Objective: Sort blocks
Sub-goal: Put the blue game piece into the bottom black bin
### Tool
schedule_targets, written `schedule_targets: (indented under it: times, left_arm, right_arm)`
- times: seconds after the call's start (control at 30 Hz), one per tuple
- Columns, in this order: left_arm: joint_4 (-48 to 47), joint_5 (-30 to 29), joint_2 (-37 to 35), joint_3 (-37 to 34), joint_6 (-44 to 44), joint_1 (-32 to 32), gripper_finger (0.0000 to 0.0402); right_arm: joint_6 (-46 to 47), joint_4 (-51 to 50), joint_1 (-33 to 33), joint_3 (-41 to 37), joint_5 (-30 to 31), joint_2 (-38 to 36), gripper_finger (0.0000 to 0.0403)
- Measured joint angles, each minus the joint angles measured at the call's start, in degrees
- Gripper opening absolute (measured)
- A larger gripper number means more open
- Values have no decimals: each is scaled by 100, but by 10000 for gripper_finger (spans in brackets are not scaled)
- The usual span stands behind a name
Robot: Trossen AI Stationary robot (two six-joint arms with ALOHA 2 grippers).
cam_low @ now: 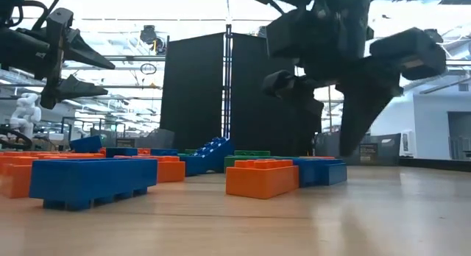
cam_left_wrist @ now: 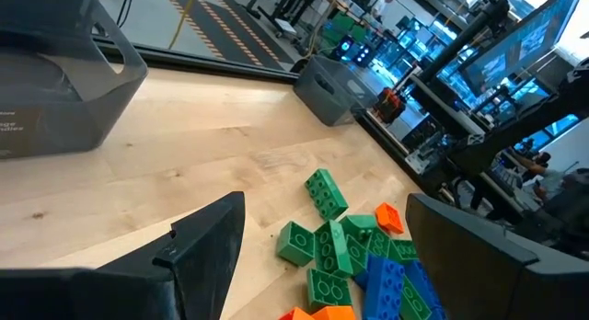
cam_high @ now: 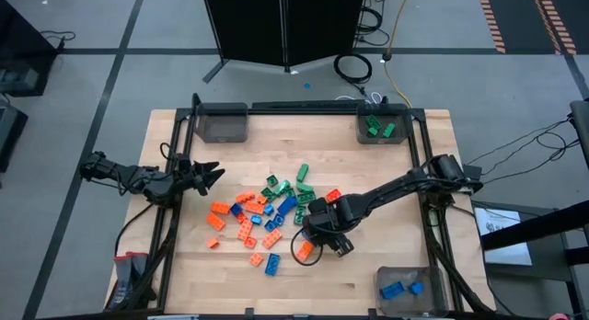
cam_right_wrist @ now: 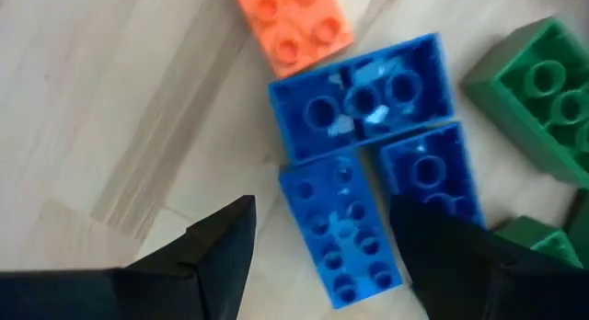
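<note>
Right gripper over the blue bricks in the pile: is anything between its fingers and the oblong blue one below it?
Nothing visible is. In the right wrist view the right gripper is open above the oblong blue brick, with bare space between. Two other blue bricks lie tight against it, which may crowd one finger. The left gripper waits, open, at the table's left.

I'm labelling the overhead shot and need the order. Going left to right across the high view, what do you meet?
Left gripper, open, at the table's left edge → empty bin → pile of blocks → right gripper, open, over the pile's right side → bin with green blocks → bin with blue blocks.
</note>
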Motion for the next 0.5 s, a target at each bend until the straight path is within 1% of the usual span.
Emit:
schedule_targets:
  times: [0.27, 0.5]
  left_arm:
    - [2, 0, 24, 0, 0, 0, 303]
    - [1, 22, 25, 0, 0, 0, 303]
  right_arm:
    - [-92, -25, -123, -2, 2, 111, 247]
    - [100, 33, -127, -179, -105, 100, 246]
